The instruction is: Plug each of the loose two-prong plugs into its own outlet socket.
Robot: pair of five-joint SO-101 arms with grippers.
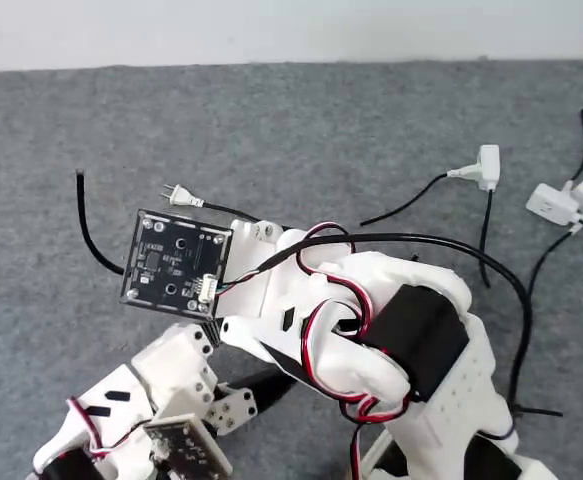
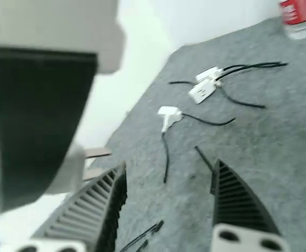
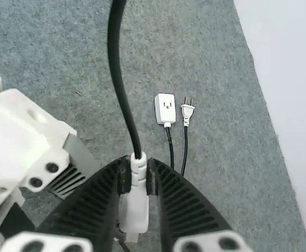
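My right gripper (image 3: 136, 173) is shut on a white plug (image 3: 134, 207) by its body, and the plug's black cable (image 3: 122, 79) runs away across the grey mat. Just past it lie a white outlet socket (image 3: 165, 109) and a loose two-prong plug (image 3: 187, 112), side by side and apart from the fingers. From above, that plug (image 1: 178, 196) lies just beyond the right wrist's camera board (image 1: 176, 265). My left gripper (image 2: 170, 167) is open over bare mat with nothing between its fingers. Farther off lie a white plug (image 2: 168, 113) and two sockets (image 2: 202, 89).
The right arm's white body (image 1: 391, 340) fills the middle of the table, with the left arm (image 1: 171, 380) low beside it. More white pieces lie at the far right (image 1: 486, 165) (image 1: 561, 203). A red-labelled bottle (image 2: 299, 16) stands at the mat's edge.
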